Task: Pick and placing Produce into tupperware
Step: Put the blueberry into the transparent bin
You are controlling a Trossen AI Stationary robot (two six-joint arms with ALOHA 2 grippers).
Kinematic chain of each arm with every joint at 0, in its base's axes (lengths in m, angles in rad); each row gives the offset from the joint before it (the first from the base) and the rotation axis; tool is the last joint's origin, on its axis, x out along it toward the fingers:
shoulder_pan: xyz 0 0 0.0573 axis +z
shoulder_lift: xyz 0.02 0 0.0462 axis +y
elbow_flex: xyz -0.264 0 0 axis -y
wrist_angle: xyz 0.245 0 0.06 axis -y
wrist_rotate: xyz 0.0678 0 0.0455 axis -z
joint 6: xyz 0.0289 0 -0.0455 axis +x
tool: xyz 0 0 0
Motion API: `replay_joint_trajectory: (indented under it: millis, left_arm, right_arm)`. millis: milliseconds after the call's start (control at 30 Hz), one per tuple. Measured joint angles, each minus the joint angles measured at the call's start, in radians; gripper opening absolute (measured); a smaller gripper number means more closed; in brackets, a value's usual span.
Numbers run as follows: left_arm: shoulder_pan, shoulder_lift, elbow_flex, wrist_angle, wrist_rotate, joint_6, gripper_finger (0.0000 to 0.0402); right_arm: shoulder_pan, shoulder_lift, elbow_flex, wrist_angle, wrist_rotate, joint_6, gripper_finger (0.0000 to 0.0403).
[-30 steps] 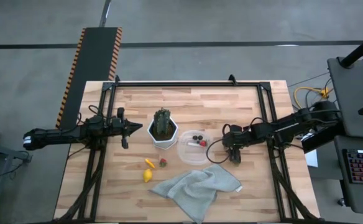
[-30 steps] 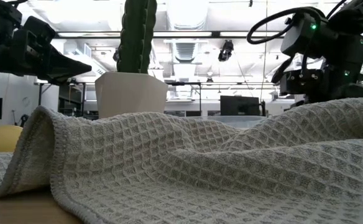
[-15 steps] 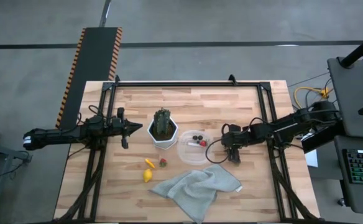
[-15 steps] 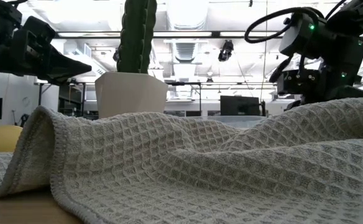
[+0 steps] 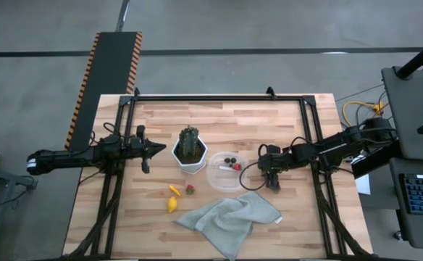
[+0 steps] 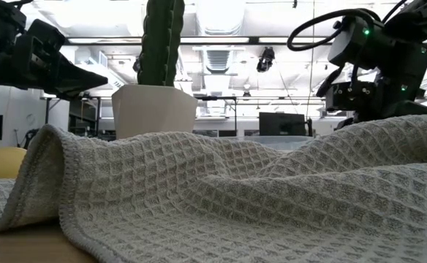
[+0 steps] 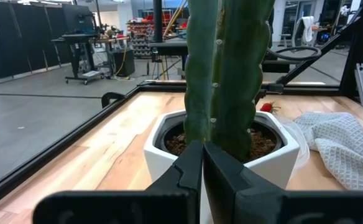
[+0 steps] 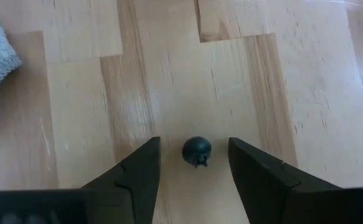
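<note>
A clear tub (image 5: 224, 175) sits on the table right of the cactus pot and holds two dark berries (image 5: 229, 160) and a red strawberry (image 5: 236, 167). On the wood to its left lie two yellow pieces (image 5: 172, 205) and a strawberry (image 5: 190, 190). My right gripper (image 5: 273, 183) is just right of the tub, pointing down and open. In the right wrist view, my right gripper (image 8: 194, 146) has a dark round berry (image 8: 197, 151) resting on the table between its fingers, clear of both. My left gripper (image 5: 153, 151) is shut and hovers left of the pot.
A green cactus in a white hexagonal pot (image 5: 190, 154) stands between my left gripper and the tub. A crumpled grey waffle cloth (image 5: 229, 216) lies near the table's near edge, just below my right gripper. Black frame rails (image 5: 219, 98) border the table. Bare wood spreads toward the far edge.
My right gripper has shifted slightly toward the table's left over the first half second, then held still. Its fingers stay open. The left arm and the produce have kept their places.
</note>
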Motion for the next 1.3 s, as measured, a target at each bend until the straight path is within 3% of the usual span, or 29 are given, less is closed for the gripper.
replay_joint_trajectory:
  millis: [833,1300]
  left_arm:
    - [0.000,0.001,0.000,0.000,0.000,0.000,0.0000]
    - [0.000,0.001,0.000,0.000,0.000,0.000,0.0000]
  right_arm:
    - [0.000,0.000,0.000,-0.016,-0.003,-0.019,0.0055]
    - [0.000,-0.007,-0.001,-0.018,-0.001,-0.019,0.0048]
